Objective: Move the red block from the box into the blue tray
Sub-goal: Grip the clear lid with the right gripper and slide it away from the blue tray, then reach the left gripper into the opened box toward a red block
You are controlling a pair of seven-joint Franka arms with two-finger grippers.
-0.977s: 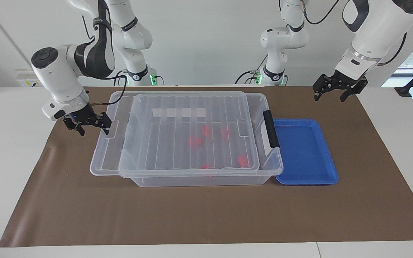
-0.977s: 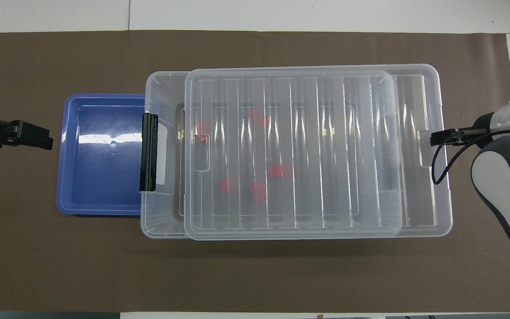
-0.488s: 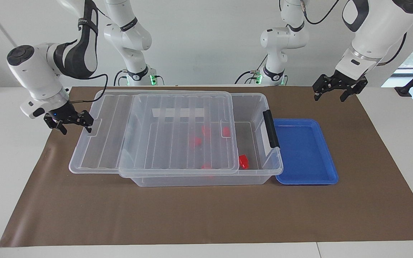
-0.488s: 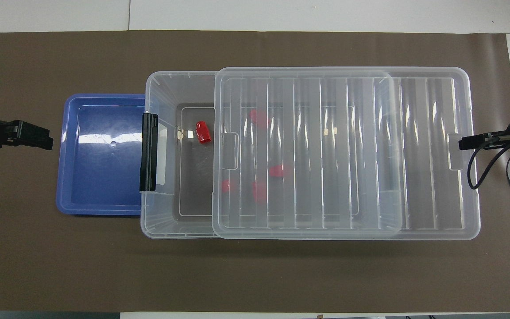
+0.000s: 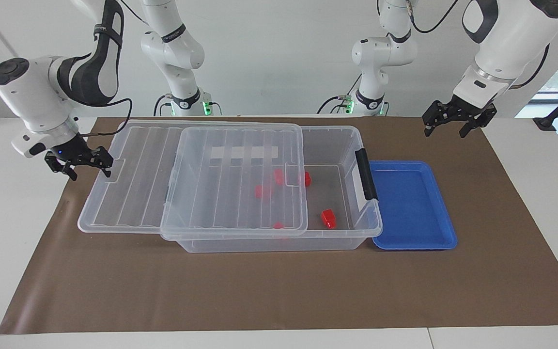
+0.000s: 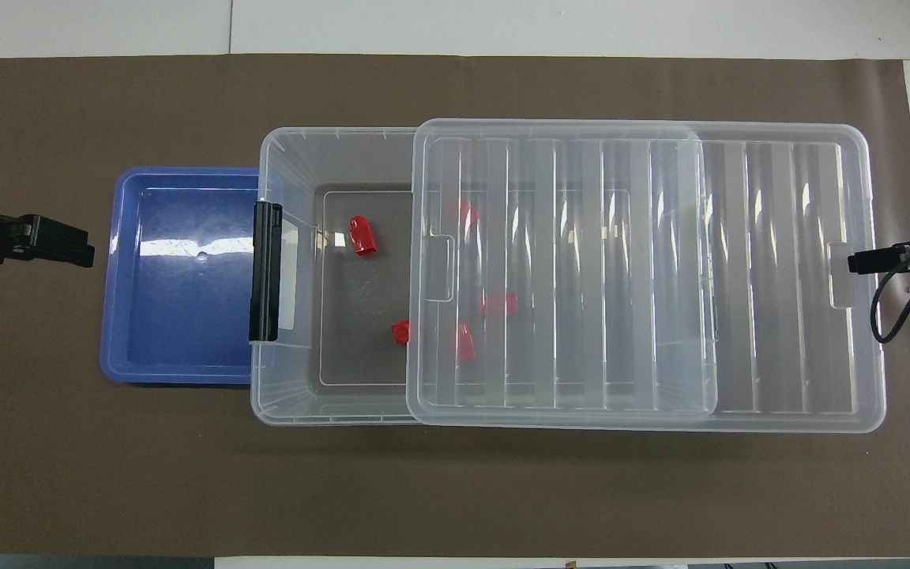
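Partly hidden: lid (image 5: 192, 179) covers three blocks, two red blocks sit exposed in box (image 5: 279, 240). Right gripper (image 5: 87, 164) at the lid's edge tab, grip unclear; left gripper (image 5: 456, 118) spread, up near tray (image 5: 412, 203).

The box (image 5: 279, 242) stands open only at its latch end beside the blue tray (image 5: 412, 206); there two red blocks lie uncovered, reachable from above. The clear lid (image 5: 192, 184) covers the rest, overhanging toward the right gripper (image 5: 87, 165), whose fingers touch its edge.
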